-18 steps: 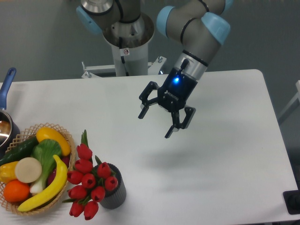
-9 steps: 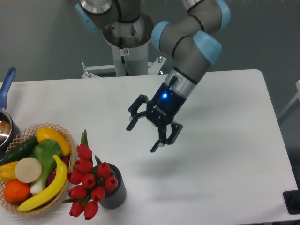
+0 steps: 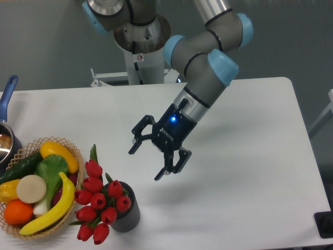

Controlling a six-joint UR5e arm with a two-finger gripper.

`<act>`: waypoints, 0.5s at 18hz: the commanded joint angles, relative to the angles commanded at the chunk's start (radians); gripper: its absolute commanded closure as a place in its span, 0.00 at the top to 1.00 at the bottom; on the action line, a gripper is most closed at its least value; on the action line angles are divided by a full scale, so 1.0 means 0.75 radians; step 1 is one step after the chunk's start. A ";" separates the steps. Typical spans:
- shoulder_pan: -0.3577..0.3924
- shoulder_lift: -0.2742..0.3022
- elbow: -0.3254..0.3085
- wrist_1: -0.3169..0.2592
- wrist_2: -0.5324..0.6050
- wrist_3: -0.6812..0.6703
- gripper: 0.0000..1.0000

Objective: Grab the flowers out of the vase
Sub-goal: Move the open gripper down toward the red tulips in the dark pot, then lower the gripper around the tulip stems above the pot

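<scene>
While the hand (image 3: 145,163) hangs wide open and empty mid-frame, the flowers (image 3: 99,202) sit in the vase (image 3: 127,217) at the lower left of the table (image 3: 250,156), leaning toward the basket (image 3: 67,216) stuffed with fruit and veg.

The counter (image 3: 250,156) is smooth, matt white. Beside the woven wicker basket (image 3: 73,156), rough and tan, the vase (image 3: 129,216) looks dark grey, ribbed and matt. The flowers (image 3: 99,200) have glossy red buds that look like plastic. The gripper (image 3: 148,161) is matt black, its fingers (image 3: 136,145) likewise; the arm (image 3: 208,62) above it shows satin grey metal with smooth light-blue plastic caps
</scene>
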 joint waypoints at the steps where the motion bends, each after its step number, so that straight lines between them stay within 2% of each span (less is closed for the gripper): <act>1: -0.004 -0.010 0.006 0.002 0.000 -0.004 1.00; 9: -0.033 -0.027 0.031 0.002 0.000 -0.072 1.00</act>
